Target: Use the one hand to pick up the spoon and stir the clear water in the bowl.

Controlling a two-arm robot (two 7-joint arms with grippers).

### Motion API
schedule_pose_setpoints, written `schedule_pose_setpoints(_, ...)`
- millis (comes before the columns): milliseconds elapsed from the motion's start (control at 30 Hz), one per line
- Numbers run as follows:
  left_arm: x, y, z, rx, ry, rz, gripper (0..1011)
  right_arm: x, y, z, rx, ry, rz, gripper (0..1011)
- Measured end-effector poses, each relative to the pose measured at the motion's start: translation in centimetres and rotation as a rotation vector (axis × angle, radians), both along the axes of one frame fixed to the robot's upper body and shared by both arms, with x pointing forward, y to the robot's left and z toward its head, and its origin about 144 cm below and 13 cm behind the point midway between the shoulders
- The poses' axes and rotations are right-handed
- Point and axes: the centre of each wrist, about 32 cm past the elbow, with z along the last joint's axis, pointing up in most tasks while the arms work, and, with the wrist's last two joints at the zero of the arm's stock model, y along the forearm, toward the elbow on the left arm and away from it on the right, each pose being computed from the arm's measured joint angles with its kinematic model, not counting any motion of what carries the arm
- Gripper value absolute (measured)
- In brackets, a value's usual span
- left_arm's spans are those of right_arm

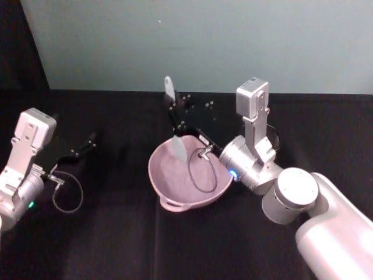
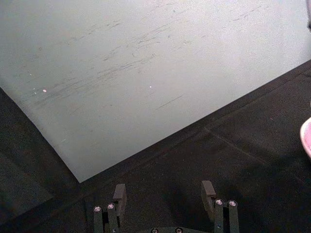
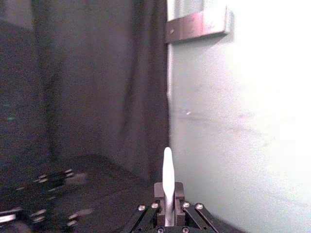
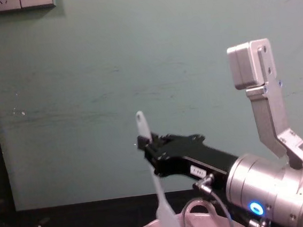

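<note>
Tool (image 4: 146,143) level, spoon (image 4: 161,204) upright

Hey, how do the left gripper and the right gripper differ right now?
The right gripper is shut on the spoon, while the left gripper is open and holds nothing. The right gripper is raised over the bowl, the spoon's head dipping into it; the left gripper sits low, left of the bowl, over the black table. Both are black and two-fingered.

Upright spoon (image 1: 178,149) in bowl (image 1: 156,179), right end effector (image 1: 173,111) over its far rim, left end effector (image 1: 90,140) well left.
</note>
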Motion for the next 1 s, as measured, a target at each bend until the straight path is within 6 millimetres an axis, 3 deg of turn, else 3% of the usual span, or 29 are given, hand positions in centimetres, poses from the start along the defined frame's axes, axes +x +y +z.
schedule_pose_setpoints(367, 0.0, 0.0, 0.0, 0.0, 0.0, 0.0, 1011, 1.0, -2.4, 0.4, -0.06, -0.049, -0.087, 114)
schedule_pose_setpoints(700, 0.0, 0.0, 0.0, 0.0, 0.0, 0.0, 1011, -1.8, -4.9, 0.9, -0.065, 0.035, -0.032, 114)
schedule_pose_setpoints(1000, 0.0, 0.0, 0.0, 0.0, 0.0, 0.0, 1011, -3.5, -4.0, 1.5, 0.016, 0.127, 0.058, 114)
